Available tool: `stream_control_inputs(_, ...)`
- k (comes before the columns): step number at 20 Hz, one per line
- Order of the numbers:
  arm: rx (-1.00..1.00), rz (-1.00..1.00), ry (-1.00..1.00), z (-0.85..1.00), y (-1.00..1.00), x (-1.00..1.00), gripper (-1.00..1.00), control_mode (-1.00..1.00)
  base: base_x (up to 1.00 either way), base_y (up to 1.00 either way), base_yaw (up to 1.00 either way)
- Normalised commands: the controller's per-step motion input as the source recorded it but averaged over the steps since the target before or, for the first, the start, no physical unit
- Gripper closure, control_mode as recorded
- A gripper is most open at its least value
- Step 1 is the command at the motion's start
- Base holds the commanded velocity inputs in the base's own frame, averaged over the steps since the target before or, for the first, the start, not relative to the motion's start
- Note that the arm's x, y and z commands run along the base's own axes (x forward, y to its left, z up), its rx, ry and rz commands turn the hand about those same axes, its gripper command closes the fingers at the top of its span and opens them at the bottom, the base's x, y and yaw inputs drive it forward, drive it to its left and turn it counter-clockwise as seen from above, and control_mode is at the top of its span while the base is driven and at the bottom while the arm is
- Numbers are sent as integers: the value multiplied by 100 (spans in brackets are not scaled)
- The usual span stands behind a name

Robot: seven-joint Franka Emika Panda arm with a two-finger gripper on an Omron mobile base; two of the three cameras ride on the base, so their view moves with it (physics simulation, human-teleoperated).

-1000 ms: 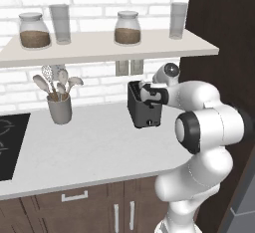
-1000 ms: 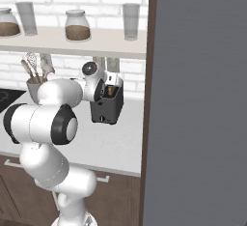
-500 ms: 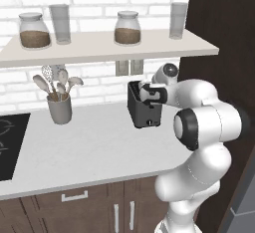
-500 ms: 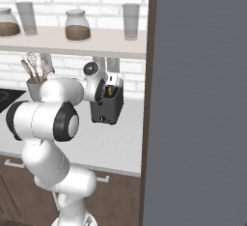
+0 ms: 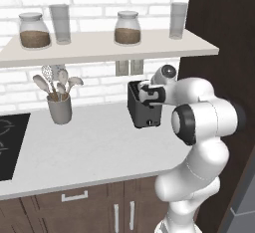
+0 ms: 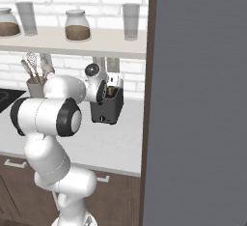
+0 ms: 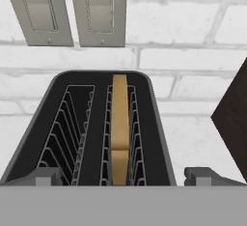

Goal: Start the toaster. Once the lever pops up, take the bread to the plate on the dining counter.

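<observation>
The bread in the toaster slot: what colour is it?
Light tan; the bread shows best in the hand view, standing in the toaster's right slot.

I see a dark grey toaster (image 7: 96, 128), tan bread (image 7: 119, 123) in its slot, white brick wall (image 7: 193, 36), brown cabinet (image 5: 99, 212).

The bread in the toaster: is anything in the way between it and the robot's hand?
Nothing visible blocks it. In the hand view the bread stands upright in one slot of the toaster, open from above; the neighbouring slot holds bare wire. The gripper hangs over the toaster, fingertips wide apart. Only the slot's wire guides flank the slice.
</observation>
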Motion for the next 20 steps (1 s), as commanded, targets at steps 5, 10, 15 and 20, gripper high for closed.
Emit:
stream_control_inputs(5, 0, 0, 0, -7, 0, 19, -100, -100, 0, 0, 0)
stream_control_inputs(10, 0, 0, 0, -8, 0, 18, -100, -100, 0, 0, 0)
stream_control_inputs(15, 0, 0, 0, -9, 0, 12, -100, -100, 0, 0, 0)
stream_control_inputs(20, 0, 0, 0, -9, 0, 9, -100, -100, 0, 0, 0)
